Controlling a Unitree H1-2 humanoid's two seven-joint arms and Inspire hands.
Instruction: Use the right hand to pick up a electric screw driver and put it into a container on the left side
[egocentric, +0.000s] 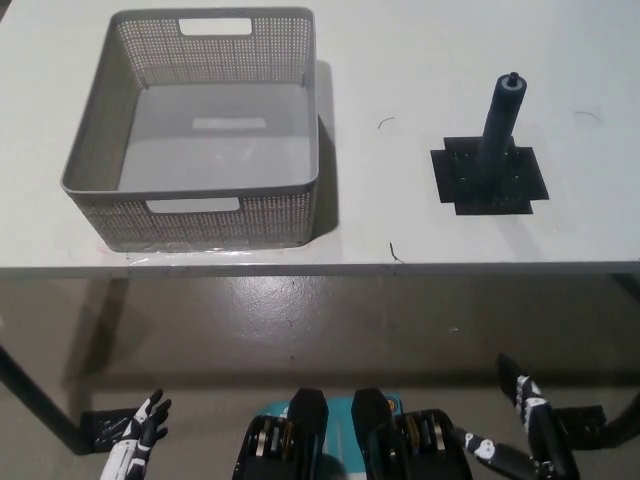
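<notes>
Left hand (138, 432) and right hand (537, 420) low, below table (400, 60) front edge, fingers spread, holding nothing. Container (200, 130) at table left edge. Electric screw driver (498, 128) upright on black base (490, 180), toward right edge.

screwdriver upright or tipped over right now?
Upright. The electric screwdriver stands on end on the black mat, tip pointing up, with nothing touching it. Both hands are low, below the table edge.
</notes>
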